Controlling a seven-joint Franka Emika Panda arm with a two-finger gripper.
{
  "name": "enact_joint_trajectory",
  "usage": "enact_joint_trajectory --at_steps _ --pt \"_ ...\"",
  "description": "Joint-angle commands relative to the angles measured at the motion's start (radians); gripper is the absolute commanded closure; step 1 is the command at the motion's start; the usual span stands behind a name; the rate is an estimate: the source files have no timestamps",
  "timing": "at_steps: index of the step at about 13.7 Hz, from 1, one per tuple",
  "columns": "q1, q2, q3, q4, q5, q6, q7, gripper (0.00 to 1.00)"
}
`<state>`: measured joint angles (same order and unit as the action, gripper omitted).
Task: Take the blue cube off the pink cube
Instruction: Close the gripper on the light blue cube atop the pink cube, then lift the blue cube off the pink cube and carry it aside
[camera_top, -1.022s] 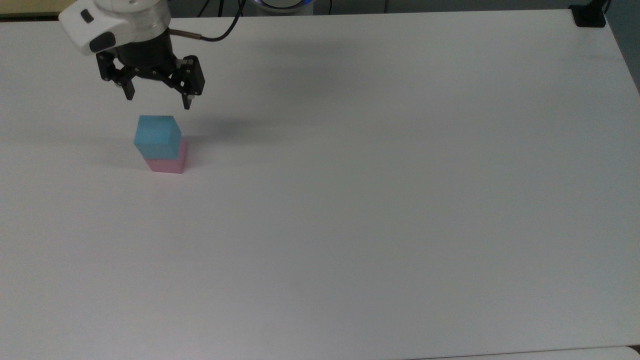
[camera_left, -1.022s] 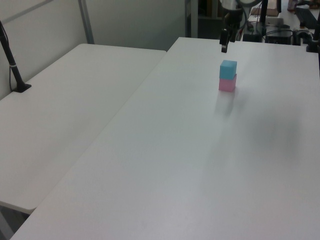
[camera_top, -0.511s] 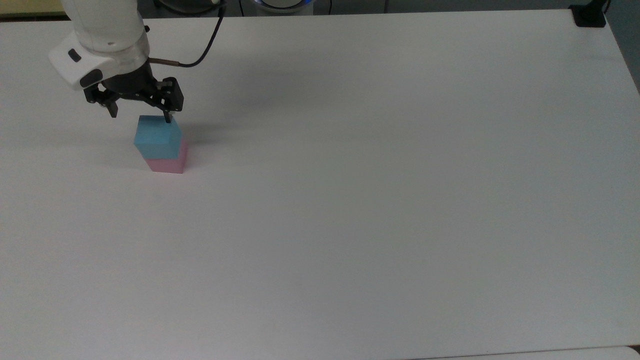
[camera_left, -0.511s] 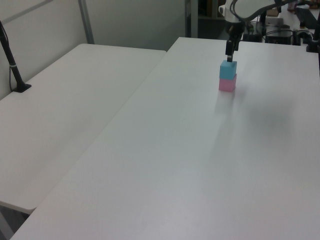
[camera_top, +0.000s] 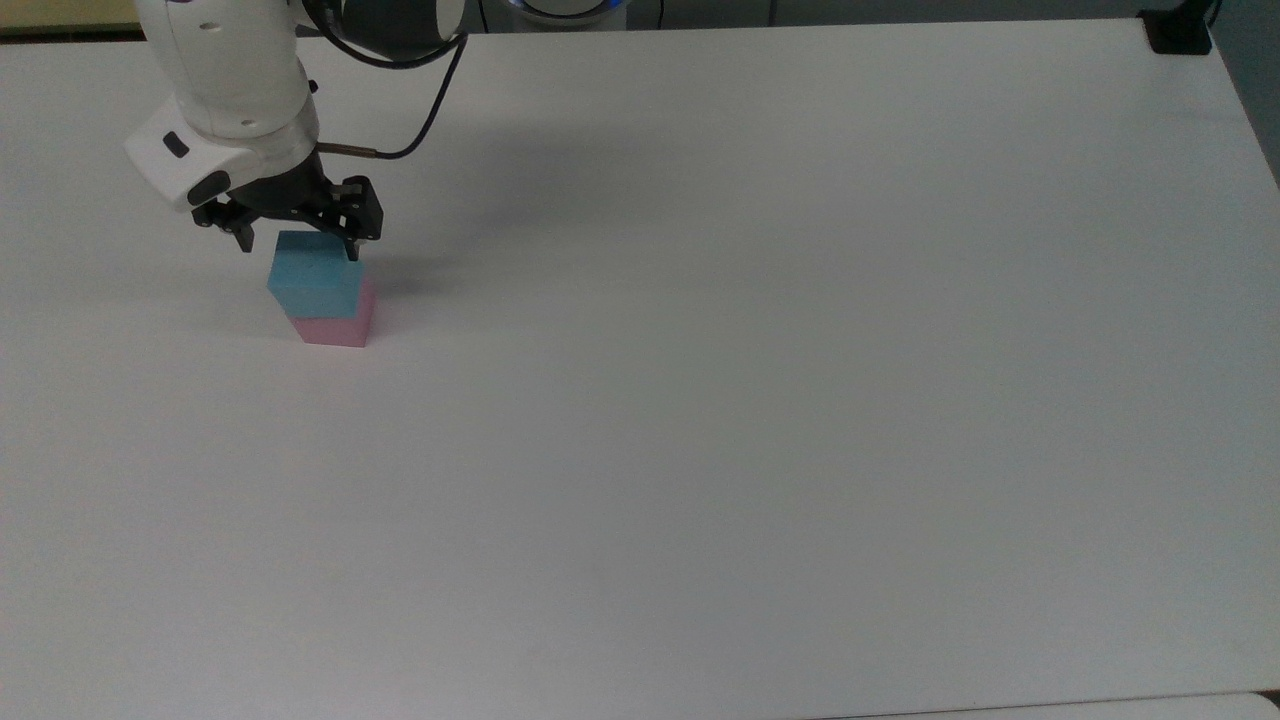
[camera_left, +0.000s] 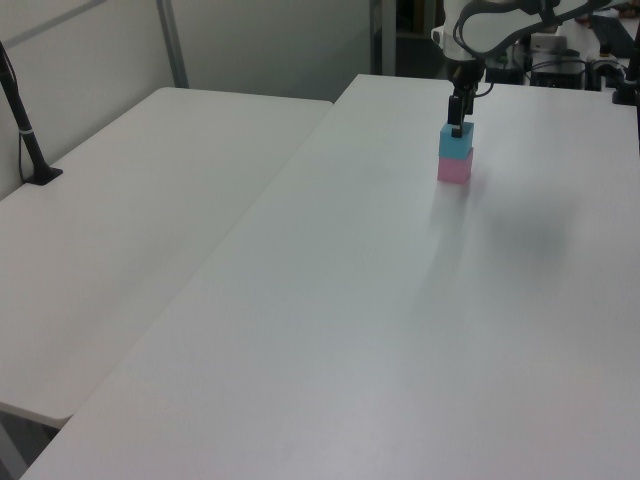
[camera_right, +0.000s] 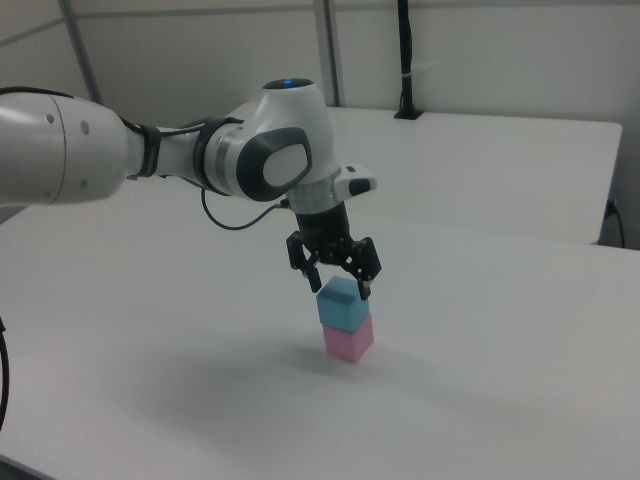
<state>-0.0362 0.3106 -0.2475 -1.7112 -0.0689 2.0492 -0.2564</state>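
The sky-blue cube (camera_top: 315, 278) (camera_left: 455, 146) (camera_right: 342, 306) sits squarely on the pink cube (camera_top: 338, 329) (camera_left: 454, 169) (camera_right: 349, 341), near the table's far left in the top view. My gripper (camera_top: 300, 250) (camera_left: 457, 127) (camera_right: 340, 289) hangs straight over the stack and is open. Its two black fingertips (camera_top: 247, 243) reach down to the level of the blue cube's top, one on each side of it. Nothing is held between them.
The white table (camera_top: 750, 400) spreads wide to the top view's right and front of the stack. A black clamp base (camera_top: 1178, 32) sits at its far right corner. A second white table (camera_left: 150, 200) with a black post (camera_left: 25, 125) adjoins in the left view.
My gripper has come down from above and behind the stack until its open fingers straddle the blue cube's top. Neither cube has moved.
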Motion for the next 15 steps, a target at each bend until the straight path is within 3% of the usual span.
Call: enact_joint_trajectory --at_steps 1,2,5,10,13,15 --pt "0.01 -0.004 -0.007 -0.033 -0.005 0.035 -0.036 0.21" --pt "0.01 -0.002 -0.009 -0.039 -0.005 0.037 -0.047 0.42" --pt "0.012 0.007 -0.004 -0.041 -0.005 0.043 -0.049 0.69" --pt "0.003 -0.043 -0.016 -0.028 -0.003 0.008 -0.067 0.73" --pt "0.004 -0.077 -0.105 -0.033 -0.003 -0.035 -0.167 0.73" --pt "0.01 -0.082 -0.192 -0.039 -0.002 -0.047 -0.269 0.73"
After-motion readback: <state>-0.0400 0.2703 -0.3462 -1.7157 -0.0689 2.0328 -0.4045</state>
